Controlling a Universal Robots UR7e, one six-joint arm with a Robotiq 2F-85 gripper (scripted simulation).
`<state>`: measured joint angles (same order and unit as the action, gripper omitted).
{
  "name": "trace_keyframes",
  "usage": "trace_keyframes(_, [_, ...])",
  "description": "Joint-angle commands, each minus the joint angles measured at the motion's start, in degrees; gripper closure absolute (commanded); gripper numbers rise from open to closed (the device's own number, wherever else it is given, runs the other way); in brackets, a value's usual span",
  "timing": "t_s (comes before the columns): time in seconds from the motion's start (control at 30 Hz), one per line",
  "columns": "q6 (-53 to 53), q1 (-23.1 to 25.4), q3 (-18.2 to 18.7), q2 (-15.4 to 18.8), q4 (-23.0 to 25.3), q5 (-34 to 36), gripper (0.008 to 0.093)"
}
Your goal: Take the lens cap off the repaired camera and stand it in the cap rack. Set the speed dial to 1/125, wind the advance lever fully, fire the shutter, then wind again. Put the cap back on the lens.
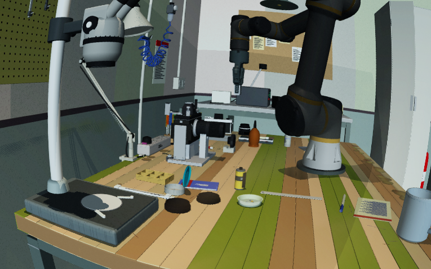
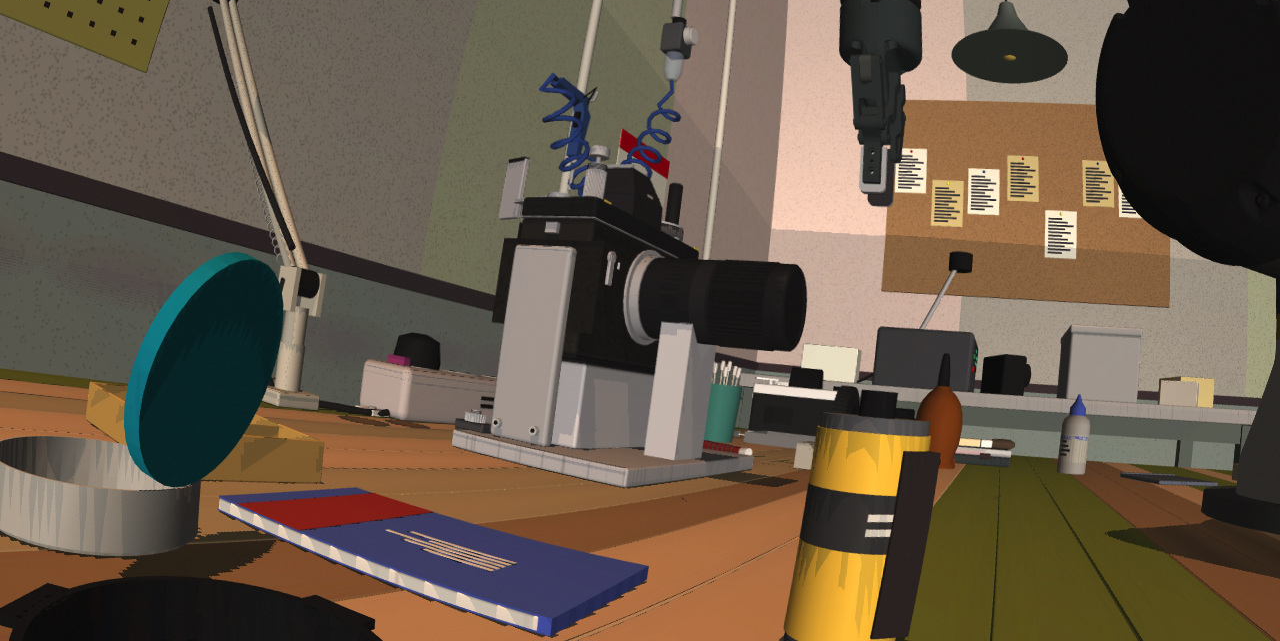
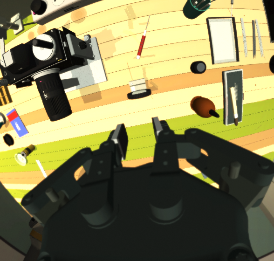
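My gripper [image 3: 138,132] hangs high above the bench, to the right of the camera, partly open and holding nothing. The black camera [image 3: 43,56] sits clamped on a grey stand [image 1: 190,147] at the far left of the bench, its long lens [image 2: 725,304] pointing right with no cap on its front. The white speed dial [image 3: 44,48] shows on the camera's top. The black lens cap [image 3: 139,94] stands on edge in the small pale cap rack [image 3: 137,85], on the bench between the camera and the point below my gripper.
A green cup of brushes [image 3: 198,3] stands at the far side, with a brown blower [image 3: 203,106], a brush on a grey tray [image 3: 232,97] and a red screwdriver [image 3: 141,44] nearby. A yellow film canister [image 1: 240,178], a blue notebook [image 1: 199,184] and a mug [image 1: 417,214] sit nearer the front.
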<state>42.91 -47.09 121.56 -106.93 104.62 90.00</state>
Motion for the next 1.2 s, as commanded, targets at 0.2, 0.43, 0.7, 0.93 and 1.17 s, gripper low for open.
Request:
trace_keyframes(0.2, [0.0,0.0,-0.3,-0.1,-0.3,0.0,0.0634])
trace_keyframes(0.43, [-0.3,0.0,-0.6,-0.2,-0.7,0.0,0.0634])
trace_keyframes(0.7, [-9.9,0.0,-0.6,-0.2,-0.7,0.0,0.0634])
trace_keyframes(0.93, [-30.7,0.0,-0.6,-0.2,-0.7,0.0,0.0634])
trace_keyframes(1.17, [-57.0,0.0,-0.6,-0.2,-0.7,0.0,0.0634])
